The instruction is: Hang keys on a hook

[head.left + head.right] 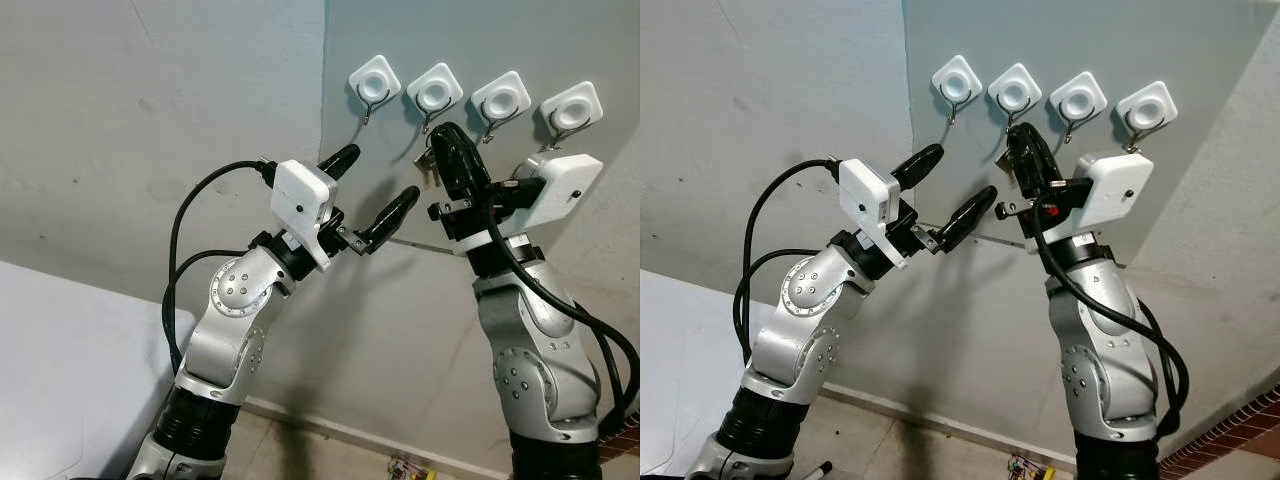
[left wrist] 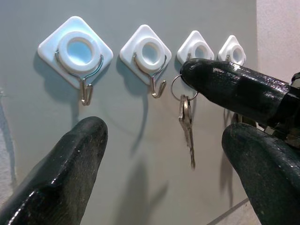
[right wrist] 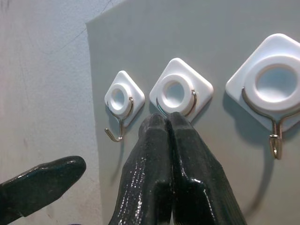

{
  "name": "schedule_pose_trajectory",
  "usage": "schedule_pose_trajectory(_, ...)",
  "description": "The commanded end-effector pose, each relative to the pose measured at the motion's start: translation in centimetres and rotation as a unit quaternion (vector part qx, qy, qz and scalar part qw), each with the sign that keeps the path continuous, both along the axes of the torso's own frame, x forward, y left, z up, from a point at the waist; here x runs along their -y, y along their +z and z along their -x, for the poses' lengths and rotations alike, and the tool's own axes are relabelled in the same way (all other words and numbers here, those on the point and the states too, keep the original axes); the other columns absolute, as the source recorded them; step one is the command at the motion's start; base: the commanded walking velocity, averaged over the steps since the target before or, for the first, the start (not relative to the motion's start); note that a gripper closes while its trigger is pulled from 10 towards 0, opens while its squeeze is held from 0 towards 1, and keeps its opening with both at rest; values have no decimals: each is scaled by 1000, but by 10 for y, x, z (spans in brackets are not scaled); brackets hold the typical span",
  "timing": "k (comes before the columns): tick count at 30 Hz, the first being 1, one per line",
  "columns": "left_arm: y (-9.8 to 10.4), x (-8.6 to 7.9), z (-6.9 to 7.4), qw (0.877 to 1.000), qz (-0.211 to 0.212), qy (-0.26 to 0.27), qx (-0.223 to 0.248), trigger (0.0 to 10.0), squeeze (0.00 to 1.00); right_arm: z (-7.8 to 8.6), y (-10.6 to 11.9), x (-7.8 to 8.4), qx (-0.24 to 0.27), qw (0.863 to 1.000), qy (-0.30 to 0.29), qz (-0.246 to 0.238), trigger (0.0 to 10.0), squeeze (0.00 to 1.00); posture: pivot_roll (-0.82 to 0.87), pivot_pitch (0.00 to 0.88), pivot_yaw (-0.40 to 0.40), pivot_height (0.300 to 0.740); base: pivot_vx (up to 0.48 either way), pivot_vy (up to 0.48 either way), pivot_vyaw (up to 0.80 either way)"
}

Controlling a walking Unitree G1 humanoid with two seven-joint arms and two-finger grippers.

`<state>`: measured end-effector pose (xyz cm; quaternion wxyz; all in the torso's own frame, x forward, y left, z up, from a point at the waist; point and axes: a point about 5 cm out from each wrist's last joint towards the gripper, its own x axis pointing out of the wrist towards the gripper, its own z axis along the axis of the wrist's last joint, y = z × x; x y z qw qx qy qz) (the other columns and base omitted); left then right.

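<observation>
Right gripper (image 1: 1018, 140): fingers pressed together, key ring (image 2: 180, 87) pinched at second wall hook (image 1: 1014, 93) | keys (image 2: 187, 125): dangled below | left gripper (image 1: 373, 191): held wide, near.

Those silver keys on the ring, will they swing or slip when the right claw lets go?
The silver keys hang loose below their thin metal ring, so they'll probably swing. The right claw pinches the ring beside the second white square hook from the left; bare metal likely slides easily. They look small, probably light.

Both arms are raised — the right gripper (image 1: 1025, 150) with fingers pressed together, the left gripper (image 1: 945, 190) with fingers spread apart, empty.
</observation>
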<state>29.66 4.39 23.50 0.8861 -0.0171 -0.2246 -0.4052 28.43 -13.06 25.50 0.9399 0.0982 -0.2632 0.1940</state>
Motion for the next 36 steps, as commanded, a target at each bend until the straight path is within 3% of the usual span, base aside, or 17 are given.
schedule_pose_trajectory(1,8,-1,1,1000,0,3,15,10000,0,-3,4,0,2,1000,1,-5,10000,0,20,20,-22,740,0,0,0)
schedule_pose_trajectory(21,9,-2,1,1000,2,5,14,10000,0,-15,7,-1,-13,999,-9,-28,10000,0,22,20,-24,740,0,0,0)
schedule_pose_trajectory(31,9,-1,1,1000,4,5,12,10000,0,-18,0,4,-57,990,6,-126,10000,0,22,20,-24,740,0,0,0)
schedule_pose_trajectory(36,9,-1,1,1000,4,4,11,10000,0,-17,-6,5,-72,986,9,-150,10000,0,24,19,-23,740,0,0,0)
